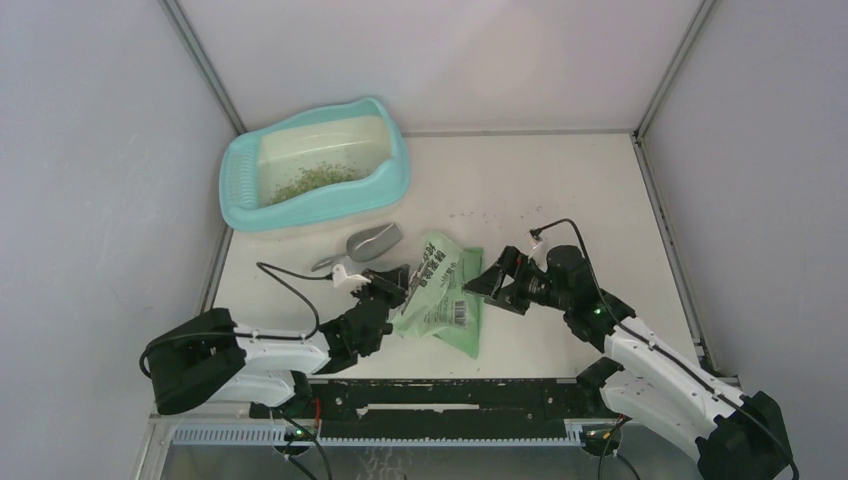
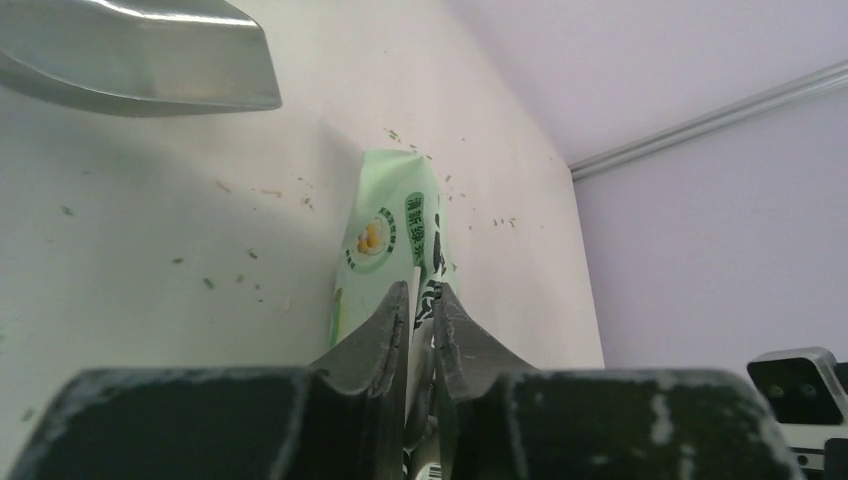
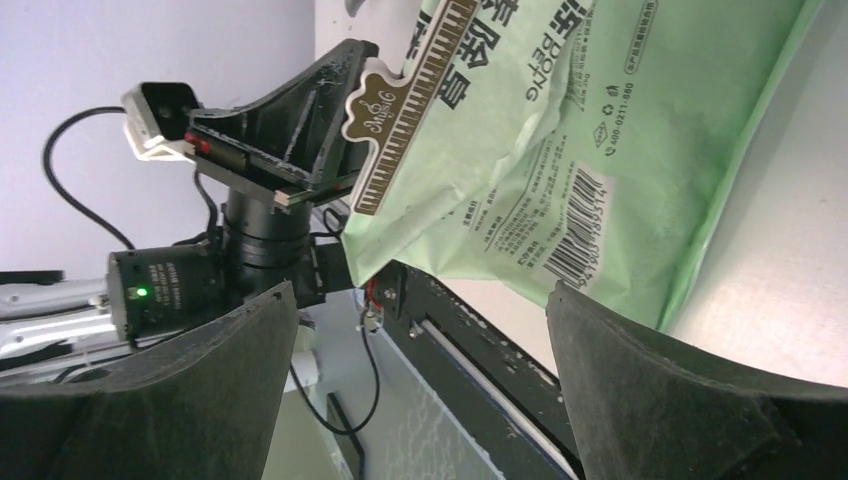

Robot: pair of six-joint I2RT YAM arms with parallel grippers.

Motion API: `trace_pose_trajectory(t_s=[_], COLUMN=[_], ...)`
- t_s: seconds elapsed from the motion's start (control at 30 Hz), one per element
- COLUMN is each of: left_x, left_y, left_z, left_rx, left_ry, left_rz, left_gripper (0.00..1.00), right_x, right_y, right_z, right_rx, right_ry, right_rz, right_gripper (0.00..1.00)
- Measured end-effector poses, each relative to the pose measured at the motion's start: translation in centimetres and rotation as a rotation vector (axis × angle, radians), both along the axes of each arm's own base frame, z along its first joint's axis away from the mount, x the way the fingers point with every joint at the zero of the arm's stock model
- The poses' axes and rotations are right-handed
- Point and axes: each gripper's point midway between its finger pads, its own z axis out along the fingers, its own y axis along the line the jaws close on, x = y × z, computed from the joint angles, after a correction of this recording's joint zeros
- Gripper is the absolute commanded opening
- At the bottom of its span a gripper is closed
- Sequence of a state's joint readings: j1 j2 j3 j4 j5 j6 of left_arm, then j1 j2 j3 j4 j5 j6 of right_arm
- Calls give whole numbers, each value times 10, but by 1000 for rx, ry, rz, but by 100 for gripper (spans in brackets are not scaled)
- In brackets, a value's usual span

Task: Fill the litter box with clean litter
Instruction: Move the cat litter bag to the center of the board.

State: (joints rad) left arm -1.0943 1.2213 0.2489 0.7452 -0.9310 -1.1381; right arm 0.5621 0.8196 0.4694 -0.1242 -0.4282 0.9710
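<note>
Left hand (image 2: 421, 303) clamped on the bag (image 1: 446, 300); right hand (image 1: 487, 281) spread apart beside it. Litter box (image 1: 236, 182) holds only thin litter (image 1: 315, 180) (most filling remains).

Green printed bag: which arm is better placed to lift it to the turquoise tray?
Left, probably. The left gripper grips the flat green printed bag, nearer the turquoise plastic litter box; the right gripper is open, empty.

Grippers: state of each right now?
Left gripper: shut on the green bag.
Right gripper: open, holding nothing.
</note>
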Motion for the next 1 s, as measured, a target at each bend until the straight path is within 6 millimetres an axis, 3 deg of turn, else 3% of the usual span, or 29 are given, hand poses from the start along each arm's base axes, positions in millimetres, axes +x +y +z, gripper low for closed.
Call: trace_pose_trajectory(t_s=[0.1,0.17,0.33,0.43,0.6,0.73,0.87,1.0], left_x=[2,0,0,4,6,0,-5,-12], left_y=[-9,-14,-19,-14,8,32,49,66], left_z=[0,-1,0,-2,-17,-28,-12,3], left_rx=[0,12,14,18,28,29,-9,-31], left_ry=[-6,-4,2,9,31,65,56,43], left_rz=[-48,-78,-103,-90,-56,-16,22,48], left_gripper=[35,40,41,41,41,42,42,41], right_x=[-1,-2,-13,-31,-60,-65,-57,-51], right_y=[-4,-6,-7,4,27,50,73,79], right_z=[-7,-16,-45,-60,-76,-81,-84,-100], right_rx=[-29,-62,-158,-214,-268,-332,-390,-446], right_ry=[4,19,78,105,134,132,110,129], right_rz=[2,10,62,140,242,272,271,262], right_gripper=[99,96,92,92,92,92,88,92])
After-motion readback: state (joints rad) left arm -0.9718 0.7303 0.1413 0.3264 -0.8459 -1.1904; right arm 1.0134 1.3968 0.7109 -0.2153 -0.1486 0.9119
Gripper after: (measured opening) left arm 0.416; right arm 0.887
